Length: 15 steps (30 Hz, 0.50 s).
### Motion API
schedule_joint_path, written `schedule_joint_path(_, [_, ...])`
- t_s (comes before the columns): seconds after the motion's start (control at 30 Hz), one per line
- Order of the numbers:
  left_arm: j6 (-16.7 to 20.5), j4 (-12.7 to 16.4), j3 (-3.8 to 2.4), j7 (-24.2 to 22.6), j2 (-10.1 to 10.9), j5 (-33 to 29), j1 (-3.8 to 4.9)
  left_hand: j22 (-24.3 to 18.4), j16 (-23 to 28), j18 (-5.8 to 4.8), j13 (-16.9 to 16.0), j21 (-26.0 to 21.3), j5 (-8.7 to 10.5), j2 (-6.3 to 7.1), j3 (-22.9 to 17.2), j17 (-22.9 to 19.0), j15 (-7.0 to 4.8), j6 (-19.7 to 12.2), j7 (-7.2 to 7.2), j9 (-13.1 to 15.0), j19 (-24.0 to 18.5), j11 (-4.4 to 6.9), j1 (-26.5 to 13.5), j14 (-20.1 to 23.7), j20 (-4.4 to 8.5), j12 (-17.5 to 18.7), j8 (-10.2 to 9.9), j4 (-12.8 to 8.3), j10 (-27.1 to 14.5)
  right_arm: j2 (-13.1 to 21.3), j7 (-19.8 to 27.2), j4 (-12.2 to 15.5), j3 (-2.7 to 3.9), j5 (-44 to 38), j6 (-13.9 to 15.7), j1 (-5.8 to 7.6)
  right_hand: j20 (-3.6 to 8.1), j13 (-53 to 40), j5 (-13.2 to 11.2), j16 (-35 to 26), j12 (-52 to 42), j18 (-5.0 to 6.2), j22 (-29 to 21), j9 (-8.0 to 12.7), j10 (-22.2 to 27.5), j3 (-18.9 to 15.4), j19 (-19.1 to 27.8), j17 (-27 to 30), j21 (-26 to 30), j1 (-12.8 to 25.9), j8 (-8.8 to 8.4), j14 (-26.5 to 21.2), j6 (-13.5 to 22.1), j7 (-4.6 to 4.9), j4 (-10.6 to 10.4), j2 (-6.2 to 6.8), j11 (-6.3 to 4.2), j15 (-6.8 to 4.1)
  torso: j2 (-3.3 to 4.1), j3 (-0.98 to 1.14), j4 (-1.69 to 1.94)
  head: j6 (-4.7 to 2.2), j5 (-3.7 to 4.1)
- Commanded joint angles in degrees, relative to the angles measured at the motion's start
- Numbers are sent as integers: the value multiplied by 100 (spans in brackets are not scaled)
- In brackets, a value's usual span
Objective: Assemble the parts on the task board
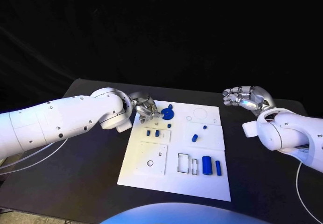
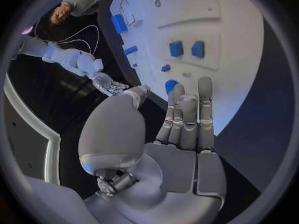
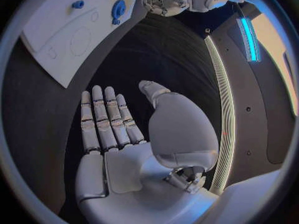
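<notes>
white board (image 1: 176,154) sits mid-table; left hand (image 1: 145,108), spread and empty, hovers at its eleven o'clock corner beside a blue disc (image 1: 167,112); right hand (image 1: 246,97) spread, empty, at two o'clock.

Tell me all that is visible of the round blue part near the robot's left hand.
The round blue part is a flat disc, plastic by its look, with a small knob beside it at the rim. It lies on the task board at its far edge. The left hand hovers just beside it, fingers apart; contact cannot be told.
</notes>
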<state>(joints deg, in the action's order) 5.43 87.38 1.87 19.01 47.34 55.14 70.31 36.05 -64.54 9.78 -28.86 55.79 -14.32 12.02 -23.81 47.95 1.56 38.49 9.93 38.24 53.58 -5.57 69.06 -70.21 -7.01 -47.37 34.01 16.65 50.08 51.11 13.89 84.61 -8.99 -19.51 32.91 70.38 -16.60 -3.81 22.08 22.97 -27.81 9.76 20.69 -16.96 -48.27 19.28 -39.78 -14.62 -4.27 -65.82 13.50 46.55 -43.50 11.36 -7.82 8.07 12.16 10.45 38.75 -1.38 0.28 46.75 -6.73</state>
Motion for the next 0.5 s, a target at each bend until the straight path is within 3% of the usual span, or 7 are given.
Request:
schedule_joint_path(0.03, [780,-60,41,-1096,-137,375,2,-126,164,71,247,-190,-17,-6,-178,-277,42,2,20,-207,-38,-38,405,187,-65,196,-59,26,-60,-7,57,6,1,-25,-95,-6,5,1,17,21,-28,-4,-6,-6,20,12,39,9,15,0,27,-32,25,434,-24,-33,-1,-14,4,-10,3,-14,21])
schedule_joint_path(0.1, [986,-137,95,-1354,-257,763,-1,-144,71,71,361,-223,-11,27,-254,-212,43,14,12,-322,-31,-35,609,160,-74,278,-105,-8,-83,-8,59,7,1,-24,-97,-9,5,2,-28,30,-37,-3,-9,-6,22,22,41,19,12,-17,29,-33,25,432,-28,-62,-3,-15,3,-10,1,-25,28])
schedule_joint_path(0.27, [1139,-289,163,-1698,-482,1707,-10,-144,91,67,831,-284,17,338,-278,-545,56,123,-22,-894,-108,-49,1286,510,-88,643,-439,-65,-196,-13,60,7,1,-24,-100,-15,5,2,-37,32,-38,-3,-9,-6,22,26,41,22,12,-23,30,-33,24,431,-27,-70,-3,-15,3,-13,6,-39,47])
schedule_joint_path(0.5, [837,-430,241,-1808,-688,2738,-20,-63,-60,64,1349,-235,15,441,-68,-716,87,474,-77,-1398,-177,-75,1597,621,-116,1135,-726,-92,-246,-14,62,12,1,-25,-104,-22,5,2,-42,33,-39,-3,-9,-6,23,29,41,23,11,-28,30,-33,24,431,-26,-73,-4,-15,9,-11,2,-37,69])
